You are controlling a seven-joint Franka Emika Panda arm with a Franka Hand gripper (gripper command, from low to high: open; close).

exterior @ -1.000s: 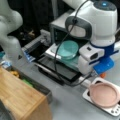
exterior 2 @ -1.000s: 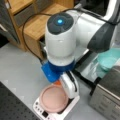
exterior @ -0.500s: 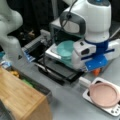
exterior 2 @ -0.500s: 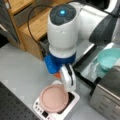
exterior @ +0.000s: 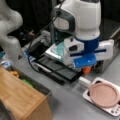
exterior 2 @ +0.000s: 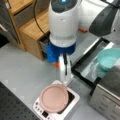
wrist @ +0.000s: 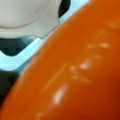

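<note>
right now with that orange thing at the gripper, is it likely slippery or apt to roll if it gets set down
The orange thing looks glossy, with bright highlights in the wrist view, so it is probably smooth and somewhat slippery. Its surface curves strongly there, so it may roll once released. In a front view only a small part shows under the gripper, so weight is hard to judge.

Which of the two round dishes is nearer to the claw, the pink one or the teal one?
The pink plate on the white scale, just below the claw. The teal bowl sits farther off, toward that view's right.

Bare grey table (exterior 2: 22, 67) open; wooden cabinet (exterior 2: 32, 32), pink plate (exterior 2: 53, 97) obstruct.
</note>
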